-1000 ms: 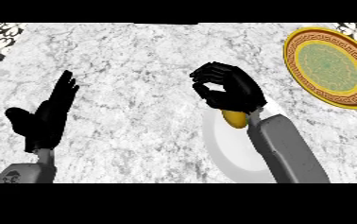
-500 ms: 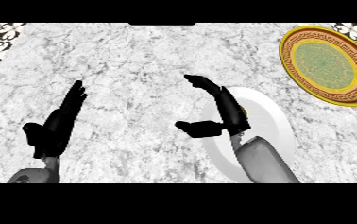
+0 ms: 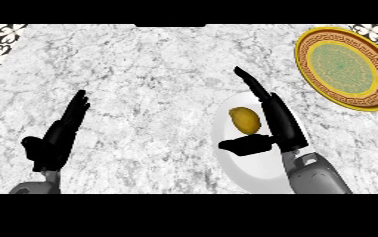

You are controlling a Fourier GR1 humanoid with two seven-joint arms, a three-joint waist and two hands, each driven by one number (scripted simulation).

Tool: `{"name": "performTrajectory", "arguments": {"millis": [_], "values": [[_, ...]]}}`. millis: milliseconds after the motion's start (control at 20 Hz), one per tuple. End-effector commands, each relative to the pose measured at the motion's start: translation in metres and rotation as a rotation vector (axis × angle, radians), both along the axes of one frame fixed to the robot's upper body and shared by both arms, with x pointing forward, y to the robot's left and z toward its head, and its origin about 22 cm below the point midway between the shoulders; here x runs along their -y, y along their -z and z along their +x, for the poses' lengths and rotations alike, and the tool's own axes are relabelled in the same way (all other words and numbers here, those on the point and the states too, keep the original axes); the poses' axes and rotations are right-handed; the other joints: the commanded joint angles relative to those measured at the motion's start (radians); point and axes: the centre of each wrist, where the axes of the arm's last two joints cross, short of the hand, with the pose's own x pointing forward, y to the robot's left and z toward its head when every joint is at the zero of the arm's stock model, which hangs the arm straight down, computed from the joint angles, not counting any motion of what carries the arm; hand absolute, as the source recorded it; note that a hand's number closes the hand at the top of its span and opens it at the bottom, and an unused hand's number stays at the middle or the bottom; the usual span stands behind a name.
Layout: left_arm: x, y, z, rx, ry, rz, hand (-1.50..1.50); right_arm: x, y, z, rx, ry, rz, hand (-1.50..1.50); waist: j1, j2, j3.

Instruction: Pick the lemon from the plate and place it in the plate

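Observation:
A yellow lemon (image 3: 245, 120) lies on a plain white plate (image 3: 258, 173) at the lower right of the counter. My right hand (image 3: 280, 121) stands open just right of the lemon, fingers straight and pointing away, thumb (image 3: 247, 145) stretched out below the fruit; I cannot tell whether they touch. A gold-rimmed plate with a green centre (image 3: 340, 67) sits at the far right edge, beyond the hand. My left hand (image 3: 57, 138) rests open at the lower left, fingers up.
The counter top is grey-white marble (image 3: 155, 76). A patterned object (image 3: 11, 33) shows at the far left corner, and another (image 3: 365, 29) at the far right corner.
My right hand has opened out from a curled pose over the lemon and shifted to the right, uncovering the lemon on the white plate. The left hand has barely moved.

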Motion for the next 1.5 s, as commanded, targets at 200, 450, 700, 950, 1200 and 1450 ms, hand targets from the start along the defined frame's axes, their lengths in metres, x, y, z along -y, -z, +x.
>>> {"name": "performTrajectory", "arguments": {"millis": [200,450,700,950,1200,1450], "values": [[0.005,-0.005,0.005,0.011,0.001,0.005,0.0,0.016,-0.044,0.002,-0.152,-0.038,-0.43,-1.5,0.004,-0.001,-0.001],[0.002,-0.003,0.008,0.013,-0.017,0.023,0.0,0.021,-0.063,-0.012,-0.306,-0.098,-0.546,-1.5,-0.005,-0.001,0.0],[-0.002,0.009,0.014,0.013,-0.009,0.001,0.0,0.006,-0.055,0.006,-0.404,-0.101,-0.603,-1.5,0.005,0.004,0.0],[-0.012,0.001,0.0,-0.004,0.014,0.002,0.0,0.012,-0.05,0.02,-0.443,-0.056,-0.657,-1.5,0.011,0.003,0.001],[0.017,0.0,0.019,0.002,0.016,-0.009,0.0,0.012,-0.024,0.005,-0.471,-0.081,-0.753,-1.5,0.002,0.003,0.001],[0.002,-0.001,0.005,0.0,0.004,-0.014,0.0,-0.005,-0.014,0.03,-0.511,-0.1,-0.753,-1.5,0.009,0.003,0.001]]}}
